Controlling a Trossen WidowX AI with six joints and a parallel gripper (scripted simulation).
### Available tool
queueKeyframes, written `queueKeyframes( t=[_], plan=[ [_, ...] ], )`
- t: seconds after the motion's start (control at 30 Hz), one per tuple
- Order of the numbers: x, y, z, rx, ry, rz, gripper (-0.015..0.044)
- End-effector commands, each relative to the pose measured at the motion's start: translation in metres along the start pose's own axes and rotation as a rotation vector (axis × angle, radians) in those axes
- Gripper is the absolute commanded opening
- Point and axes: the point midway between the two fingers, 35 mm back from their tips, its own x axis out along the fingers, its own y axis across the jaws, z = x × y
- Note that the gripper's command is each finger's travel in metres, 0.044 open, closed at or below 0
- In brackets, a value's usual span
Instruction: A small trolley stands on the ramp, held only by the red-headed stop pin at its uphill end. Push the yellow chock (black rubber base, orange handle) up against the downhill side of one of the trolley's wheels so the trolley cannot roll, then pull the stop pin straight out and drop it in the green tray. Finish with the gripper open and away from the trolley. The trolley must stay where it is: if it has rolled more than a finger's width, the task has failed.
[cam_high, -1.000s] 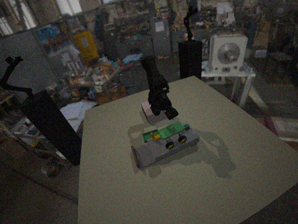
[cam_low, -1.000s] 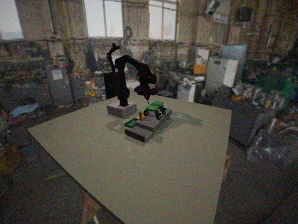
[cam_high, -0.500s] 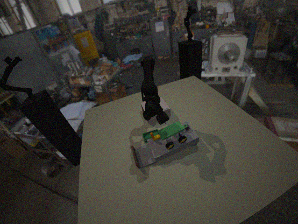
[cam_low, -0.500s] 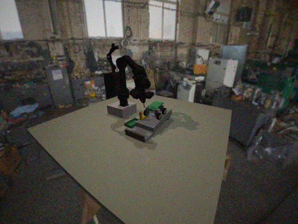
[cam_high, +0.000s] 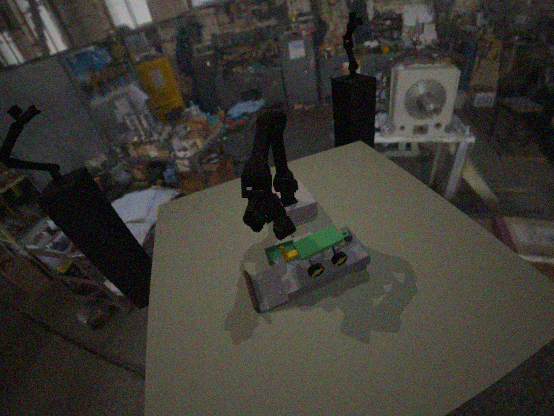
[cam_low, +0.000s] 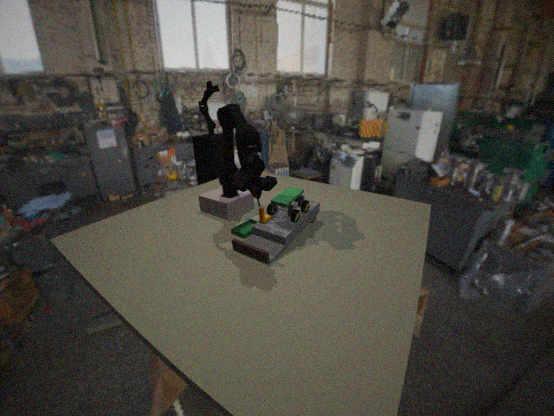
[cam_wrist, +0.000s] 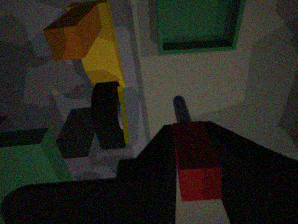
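The gripper (cam_wrist: 194, 140) is shut on the red-headed stop pin (cam_wrist: 200, 162) (cam_low: 259, 202); the pin's grey shaft points past the fingertips. In the wrist view it hangs beside the ramp (cam_high: 270, 287) (cam_low: 296, 232) (cam_wrist: 30, 80), between trolley and tray. The green trolley (cam_high: 320, 241) (cam_low: 288, 196) (cam_wrist: 25, 162) stands on the ramp. The yellow chock (cam_high: 291, 255) (cam_wrist: 106, 57) (cam_low: 261, 215) with its orange handle stands downhill of a black wheel (cam_wrist: 105, 117) and appears to touch it. The green tray (cam_high: 270, 260) (cam_low: 239, 233) (cam_wrist: 197, 49) lies beside the ramp's lower part and looks empty.
The arm's pale base block (cam_high: 304, 214) (cam_low: 215, 206) stands behind the ramp and tray. The ramp's low end has a brownish end board (cam_high: 252, 292) (cam_low: 248, 250). Two dark pedestals (cam_high: 100, 240) (cam_high: 354, 110) with thin black arms stand beyond the table edges.
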Motion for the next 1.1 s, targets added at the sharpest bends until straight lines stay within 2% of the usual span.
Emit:
queueKeyframes(
  t=[0.0,0.17,0.37,1.07],
  plan=[
    [-0.004,0.0,0.017,-0.005,-0.007,0.0,0.0],
    [-0.007,-0.001,0.036,-0.005,-0.008,0.0,0.0],
    [-0.007,-0.001,0.037,0.036,-0.016,0.003,0.0],
    [-0.006,-0.002,0.032,0.675,-0.122,0.068,0.0]
  ],
)
